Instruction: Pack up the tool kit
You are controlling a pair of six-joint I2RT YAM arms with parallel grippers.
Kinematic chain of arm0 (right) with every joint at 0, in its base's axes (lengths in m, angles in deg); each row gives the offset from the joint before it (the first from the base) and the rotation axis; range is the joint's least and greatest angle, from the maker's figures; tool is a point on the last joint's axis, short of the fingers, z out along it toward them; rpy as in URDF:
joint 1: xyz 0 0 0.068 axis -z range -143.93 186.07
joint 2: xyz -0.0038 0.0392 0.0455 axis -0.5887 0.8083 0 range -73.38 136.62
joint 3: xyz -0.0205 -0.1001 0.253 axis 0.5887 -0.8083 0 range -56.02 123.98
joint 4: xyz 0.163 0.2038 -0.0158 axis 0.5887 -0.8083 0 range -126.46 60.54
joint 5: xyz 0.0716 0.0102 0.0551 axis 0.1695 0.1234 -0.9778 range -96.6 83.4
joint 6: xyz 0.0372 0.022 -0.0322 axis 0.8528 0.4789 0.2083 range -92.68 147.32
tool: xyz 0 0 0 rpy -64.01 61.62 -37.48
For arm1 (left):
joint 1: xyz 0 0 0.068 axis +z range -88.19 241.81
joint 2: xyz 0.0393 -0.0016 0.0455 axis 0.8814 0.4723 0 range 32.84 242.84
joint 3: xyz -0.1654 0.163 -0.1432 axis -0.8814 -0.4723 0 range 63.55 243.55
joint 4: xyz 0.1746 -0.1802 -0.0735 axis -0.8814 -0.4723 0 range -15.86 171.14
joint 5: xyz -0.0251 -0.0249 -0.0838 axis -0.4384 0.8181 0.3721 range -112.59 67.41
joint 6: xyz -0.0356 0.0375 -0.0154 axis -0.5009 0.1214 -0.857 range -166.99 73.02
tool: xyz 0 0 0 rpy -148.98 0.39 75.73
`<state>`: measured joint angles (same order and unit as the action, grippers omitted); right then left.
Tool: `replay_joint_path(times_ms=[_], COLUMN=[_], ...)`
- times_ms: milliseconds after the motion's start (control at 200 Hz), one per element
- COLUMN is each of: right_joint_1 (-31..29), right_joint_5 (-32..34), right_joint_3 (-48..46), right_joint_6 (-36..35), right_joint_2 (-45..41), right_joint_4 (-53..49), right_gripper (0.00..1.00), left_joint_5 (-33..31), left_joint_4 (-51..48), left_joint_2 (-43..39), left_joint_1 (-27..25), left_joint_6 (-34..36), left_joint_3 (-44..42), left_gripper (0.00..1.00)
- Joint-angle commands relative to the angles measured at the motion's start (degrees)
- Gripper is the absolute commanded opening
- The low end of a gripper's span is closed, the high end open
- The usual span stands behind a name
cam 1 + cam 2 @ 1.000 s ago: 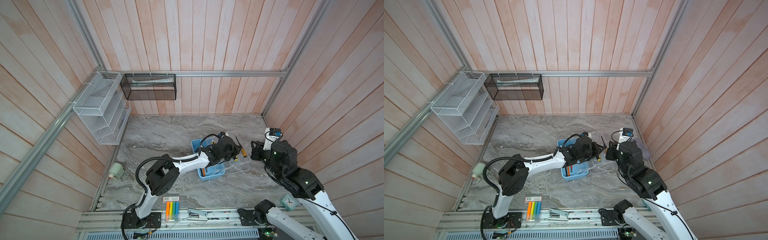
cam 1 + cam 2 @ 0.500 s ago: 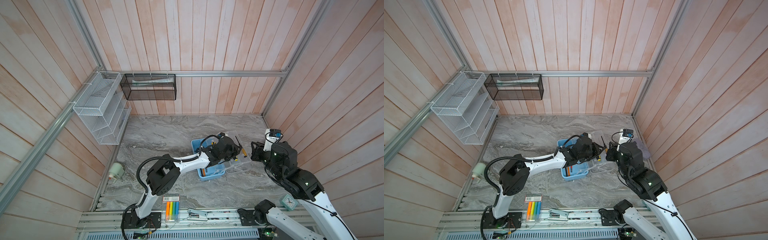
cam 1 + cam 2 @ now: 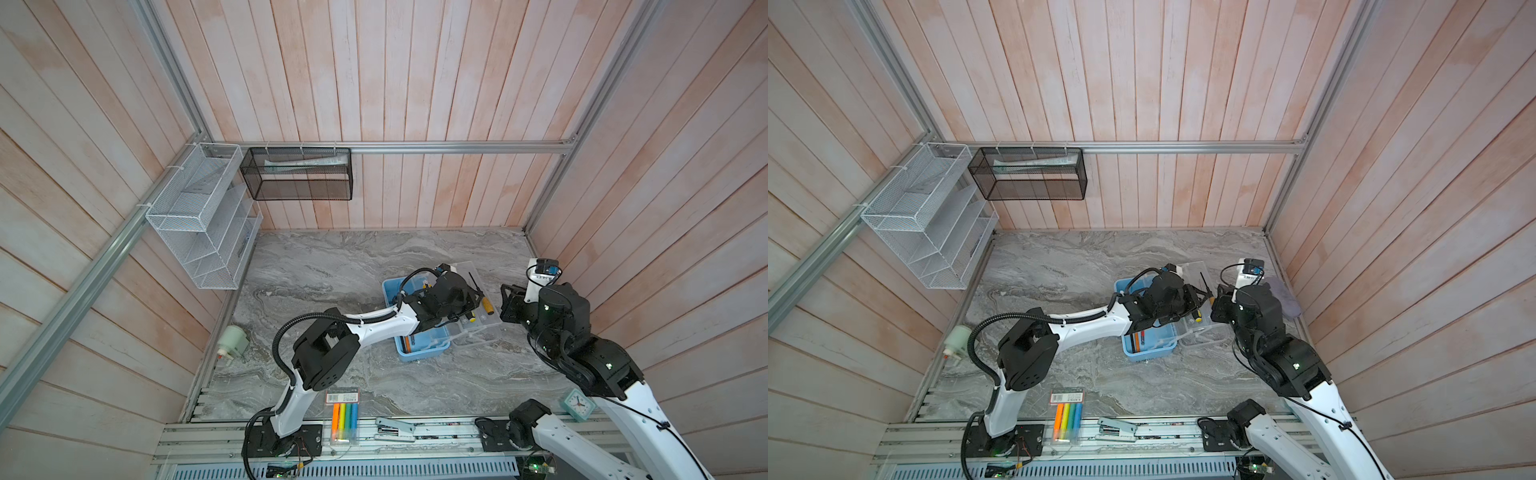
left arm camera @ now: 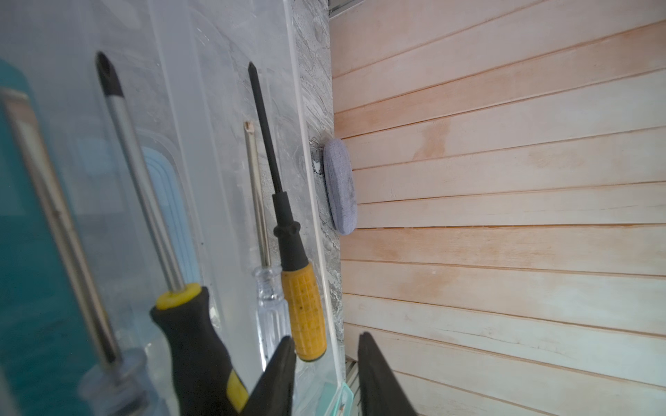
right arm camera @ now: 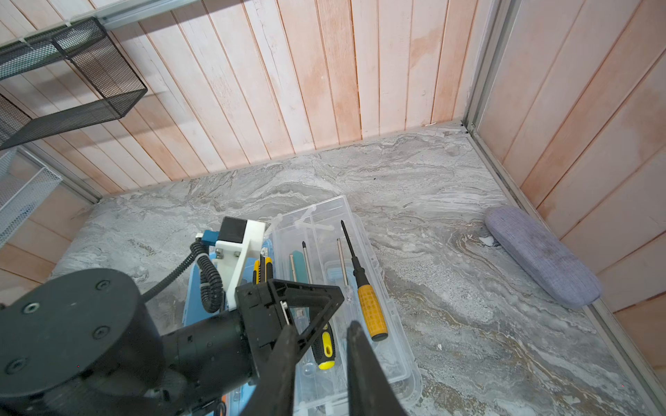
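Note:
The tool kit (image 3: 390, 291) (image 3: 1123, 286), a light blue box, lies open mid-table in both top views, with its clear part (image 5: 342, 201) spread to the right. Several screwdrivers lie on that clear part: an orange-yellow-handled one (image 4: 302, 313) (image 5: 371, 309), a clear-handled one (image 4: 270, 306) and a black-and-yellow one (image 5: 324, 349). My left gripper (image 4: 326, 338) (image 3: 469, 307) hovers open just behind the orange-yellow handle's end, nothing between its fingers. My right gripper (image 5: 322, 326) (image 3: 505, 305) hangs at the clear part's right side, jaws slightly apart and empty.
A grey-lilac oblong case (image 5: 540, 259) (image 3: 1283, 299) lies against the right wall. A marker pack (image 3: 344, 415), a stapler (image 3: 395, 428) and a small clock (image 3: 577, 405) sit along the front rail. White wire shelves (image 3: 203, 216) and a black mesh basket (image 3: 299, 174) hang on the walls.
The left gripper's jaws have parted over the clear part. Both arms have scarcely moved.

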<state>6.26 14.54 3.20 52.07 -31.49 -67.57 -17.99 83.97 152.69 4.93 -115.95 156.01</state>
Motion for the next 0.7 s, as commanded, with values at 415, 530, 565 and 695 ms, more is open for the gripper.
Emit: replay_joint_path(times_ms=[415,530,565,695], right_joint_1=[10.45,10.52,10.47,10.51], right_joint_5=[-11.55,-12.24,-12.90,-14.70], right_joint_3=[-9.48,-9.22,-9.23,-8.90], right_joint_6=[2.21,2.88,2.70,2.40], right_joint_2=[-0.08,0.64,0.65,1.75], right_joint_4=[3.28,2.52,2.58,3.35], right_gripper=[0.32,0.37,0.42,0.54], left_joint_5=[-14.53,-12.85,-12.07,-11.19], left_joint_4=[-30.52,-31.50,-30.99,-30.65], left_joint_2=[-25.74,-27.35,-27.36,-25.01], left_joint_1=[14.11,17.66,18.45,20.24], left_joint_6=[22.65,24.28,25.01,26.34], left_joint_3=[-13.19,-16.10,-16.79,-17.39], left_gripper=[0.43,0.45,0.45,0.45])
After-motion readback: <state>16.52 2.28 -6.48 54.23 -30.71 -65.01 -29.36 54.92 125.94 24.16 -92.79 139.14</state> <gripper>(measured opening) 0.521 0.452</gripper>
